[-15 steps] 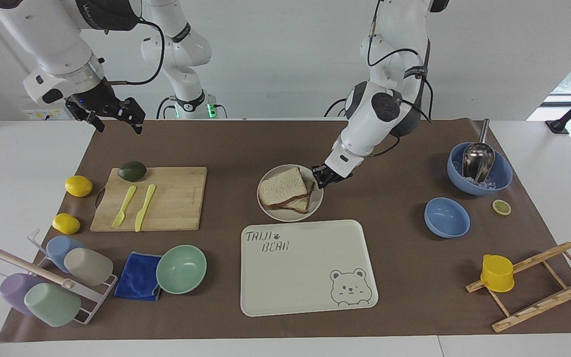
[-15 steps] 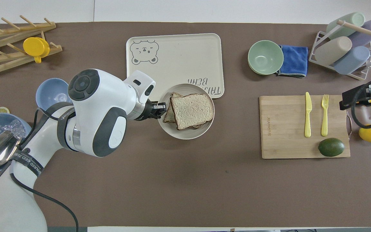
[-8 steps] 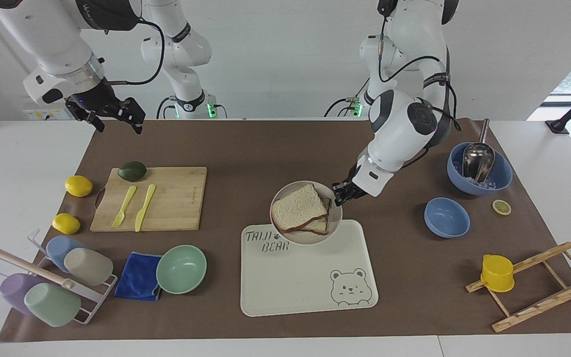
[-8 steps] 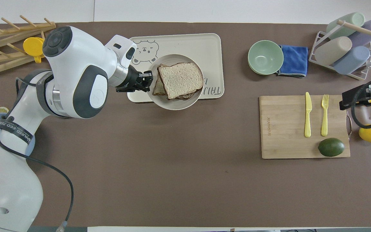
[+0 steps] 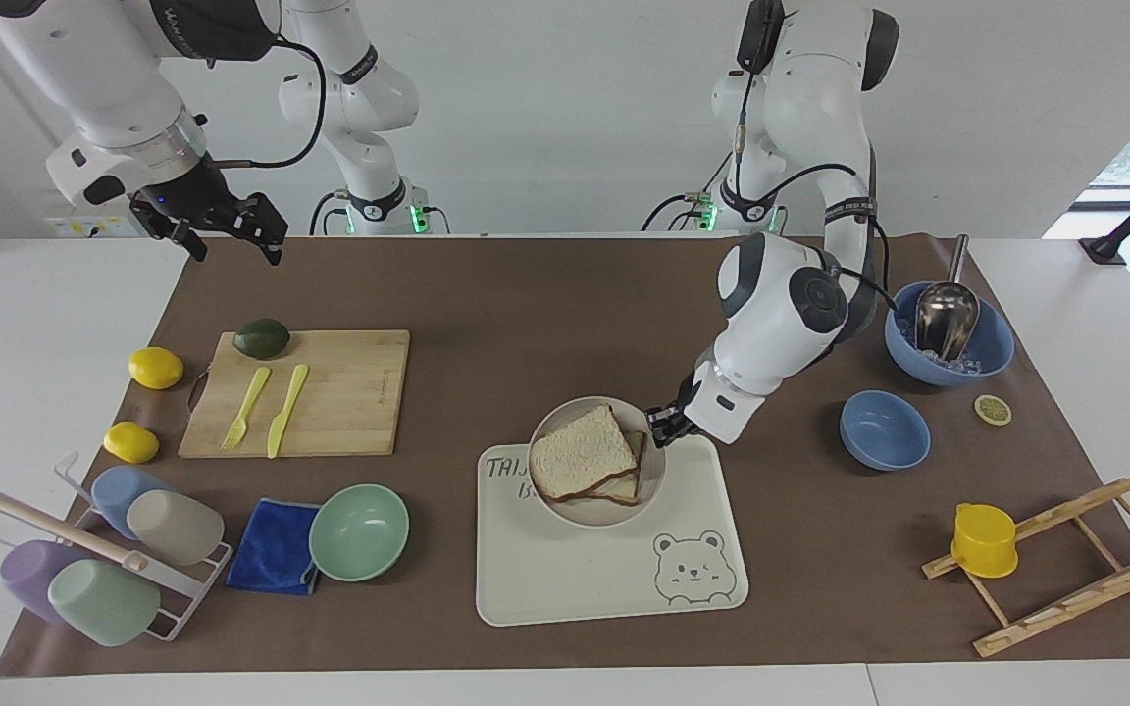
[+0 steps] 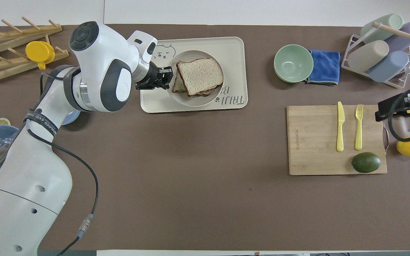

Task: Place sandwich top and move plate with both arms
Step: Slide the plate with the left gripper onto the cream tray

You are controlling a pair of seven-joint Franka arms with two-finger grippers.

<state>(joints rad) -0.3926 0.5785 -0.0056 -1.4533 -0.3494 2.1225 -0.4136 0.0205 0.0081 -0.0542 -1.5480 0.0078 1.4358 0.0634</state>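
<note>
The left gripper (image 5: 661, 425), pinched shut on the plate (image 5: 596, 505) rim at frame centre, holds it over the tray (image 5: 614, 579); the open right gripper (image 5: 224, 227) waits upper left.

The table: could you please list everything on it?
plate: one, cream, over tray
sandwich top: one, light brown, on the plate
tray: one, cream, mid-table
cutting board: one, wooden, right arm's end, carrying avocado, fork, knife
lemons: two, yellow, beside board
bowl: one, mint, beside blue cloth
cups: four, pastel, in wire rack
bowls: two, blue, left arm's end; one holds scoop
lemon slice: one, beside them
yellow cup: one, on wooden rack
left gripper: one, black, shut on plate
right gripper: one, black, open, waiting above mat
</note>
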